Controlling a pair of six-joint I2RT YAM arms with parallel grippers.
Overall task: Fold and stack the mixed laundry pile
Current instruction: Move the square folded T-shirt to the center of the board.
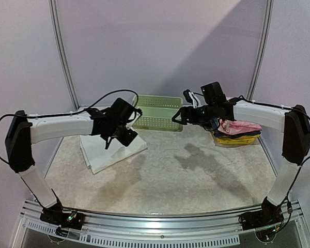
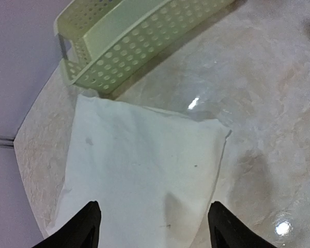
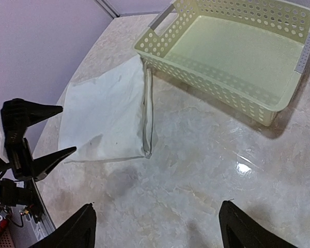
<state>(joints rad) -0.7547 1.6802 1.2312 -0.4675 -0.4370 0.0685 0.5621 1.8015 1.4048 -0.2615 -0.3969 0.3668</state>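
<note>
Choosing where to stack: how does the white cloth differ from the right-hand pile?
The white cloth lies alone and flat; the right-hand pile layers pink, dark blue and yellow pieces. The white cloth spreads wider; the pile stands taller. Both rest on the table.

I count one basket [image 1: 156,111] at the table's [image 1: 196,175] far edge and one white cloth [image 1: 106,152] near its left edge. Three pieces sit stacked by the right edge: one pink piece [image 1: 240,125], one dark blue piece [image 1: 251,134], one yellow piece [image 1: 228,139].
</note>
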